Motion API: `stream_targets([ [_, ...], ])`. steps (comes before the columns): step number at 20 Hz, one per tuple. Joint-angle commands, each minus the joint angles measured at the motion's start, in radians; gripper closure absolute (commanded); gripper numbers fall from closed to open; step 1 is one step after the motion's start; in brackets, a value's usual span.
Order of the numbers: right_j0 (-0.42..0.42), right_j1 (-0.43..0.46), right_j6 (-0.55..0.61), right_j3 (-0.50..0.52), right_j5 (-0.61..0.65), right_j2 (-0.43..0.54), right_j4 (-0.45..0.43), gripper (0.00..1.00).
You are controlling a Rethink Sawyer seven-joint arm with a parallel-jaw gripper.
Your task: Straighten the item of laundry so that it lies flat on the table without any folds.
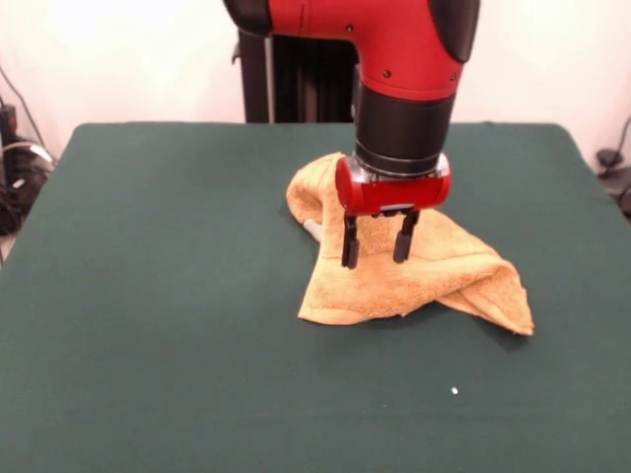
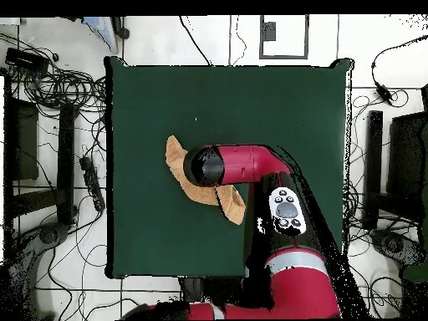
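Green table (image 1: 148, 345) is carrying the crumpled towel (image 1: 444, 271); I am hovering my tool (image 1: 376, 252) above it, fingers spread, gripping nothing.

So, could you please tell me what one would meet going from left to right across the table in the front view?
Bare green table → small white label at the towel's left edge → gripper, jaws open, in front of the crumpled orange-yellow towel → the towel's right corner → bare table again.
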Motion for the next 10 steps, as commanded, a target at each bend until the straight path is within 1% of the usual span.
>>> stream_targets([
  [1, -0.006, 0.105, 0.094, 0.082, -0.182, 0.069, -0.063, 0.00],
  [3, -0.001, 0.144, 0.107, 0.065, -0.203, 0.064, -0.066, 0.00],
  [10, -0.001, 0.218, 0.107, 0.026, -0.276, 0.062, -0.066, 0.00],
])
